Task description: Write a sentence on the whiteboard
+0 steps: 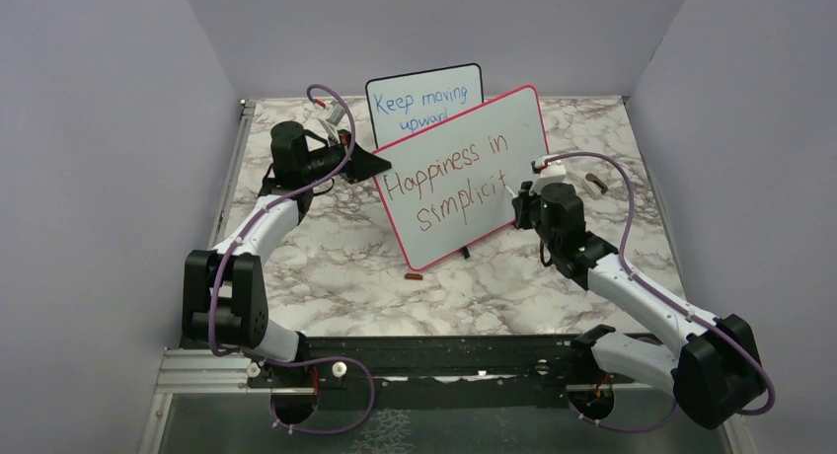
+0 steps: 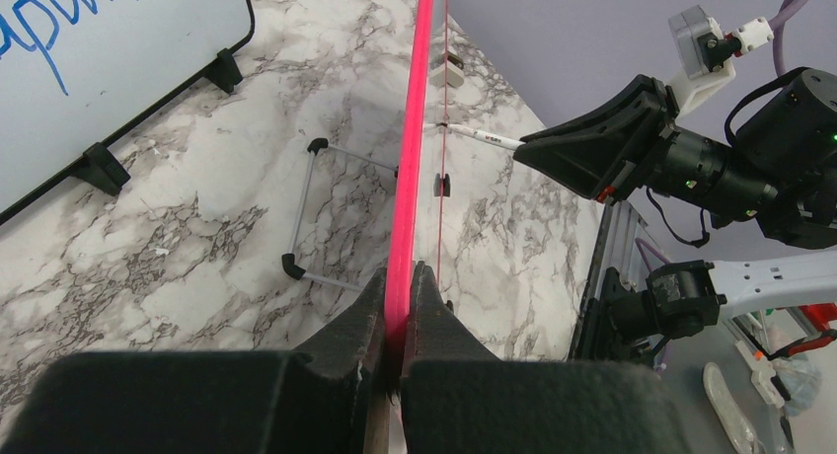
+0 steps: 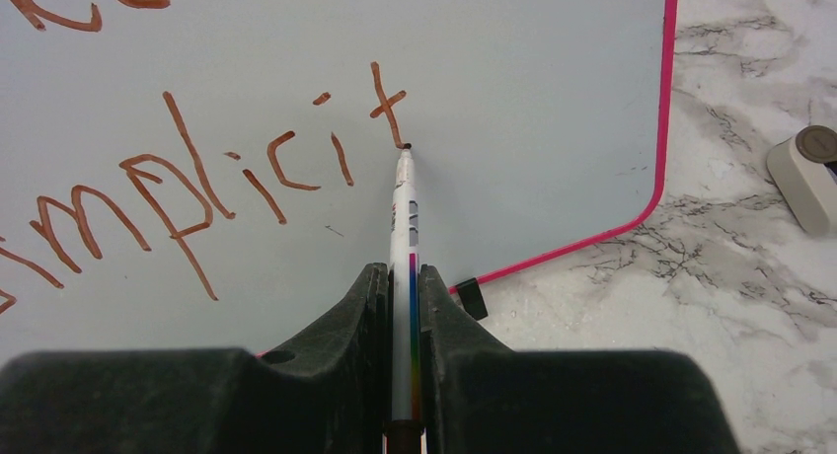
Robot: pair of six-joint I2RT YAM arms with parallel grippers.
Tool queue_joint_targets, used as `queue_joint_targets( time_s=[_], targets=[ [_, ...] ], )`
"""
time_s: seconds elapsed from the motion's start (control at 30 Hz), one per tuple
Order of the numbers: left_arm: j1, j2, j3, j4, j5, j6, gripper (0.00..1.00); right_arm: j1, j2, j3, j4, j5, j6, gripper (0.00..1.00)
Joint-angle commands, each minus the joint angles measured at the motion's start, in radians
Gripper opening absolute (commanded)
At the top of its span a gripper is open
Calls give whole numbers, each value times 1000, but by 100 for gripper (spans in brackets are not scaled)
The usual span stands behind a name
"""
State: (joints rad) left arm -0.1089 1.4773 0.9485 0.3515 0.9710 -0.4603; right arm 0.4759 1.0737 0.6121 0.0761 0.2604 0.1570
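Observation:
The whiteboard (image 1: 464, 173) with a pink-red frame stands tilted mid-table. The sentence (image 1: 449, 183) on it reads "Happiness in simplicit" in brownish-red, in two lines. My left gripper (image 1: 367, 166) is shut on the board's left edge; the left wrist view shows the pink frame (image 2: 410, 158) edge-on between the jaws of the left gripper (image 2: 398, 276). My right gripper (image 1: 520, 205) is shut on a white marker (image 3: 403, 227). The marker's tip touches the board at the foot of the last "t" (image 3: 387, 104). The right gripper (image 3: 401, 276) holds it upright in the right wrist view.
A smaller black-framed board (image 1: 424, 101) with blue "Keep moving upward" stands behind. A marker cap (image 1: 414, 274) lies in front of the board. An eraser (image 3: 809, 178) lies right of it, also in the top view (image 1: 596, 185). A wire stand (image 2: 321, 212) lies behind the board.

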Motion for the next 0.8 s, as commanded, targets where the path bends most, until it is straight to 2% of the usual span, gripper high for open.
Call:
queue_joint_targets(
  time_s=[0.0,0.77],
  targets=[
    [-15,43,-20,-117,-91,107,0,-6,14,-1,19,43,-5,1],
    [-16,43,-20,-117,-94,107,0,-8,0,47,98,66,-33,1]
  ],
)
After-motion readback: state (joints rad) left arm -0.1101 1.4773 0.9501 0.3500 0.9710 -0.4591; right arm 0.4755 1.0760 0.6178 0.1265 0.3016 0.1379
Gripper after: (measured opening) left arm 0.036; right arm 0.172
